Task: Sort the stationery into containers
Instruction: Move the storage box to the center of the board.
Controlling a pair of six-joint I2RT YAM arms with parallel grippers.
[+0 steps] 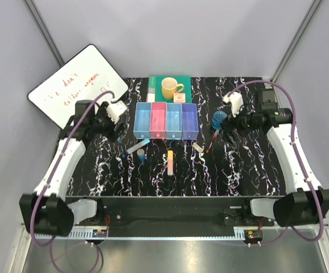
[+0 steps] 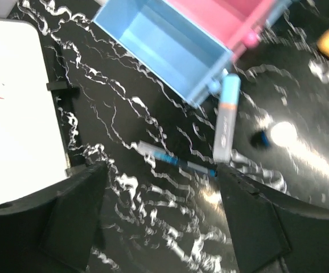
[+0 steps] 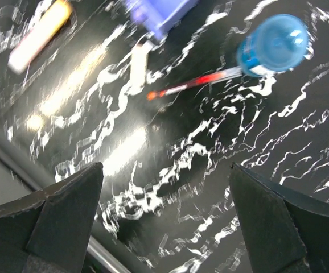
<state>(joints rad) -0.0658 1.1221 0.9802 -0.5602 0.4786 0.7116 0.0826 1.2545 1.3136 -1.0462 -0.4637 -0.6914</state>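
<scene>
Four bins [image 1: 159,120] — two pens [image 2: 176,161], one mug [image 1: 170,88]

Red pen [image 3: 196,82] just beside blue round bottle [image 3: 274,44] on marbled table [image 3: 267,170]

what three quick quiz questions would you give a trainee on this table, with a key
1. True or false: the yellow mug stands on the green book.
2. The rightmost of the joined bins is: A purple, B pink-red, C green.
3. Name the round item at one end of the red pen.
Key: 1 true; 2 A; 3 the blue bottle.
</scene>
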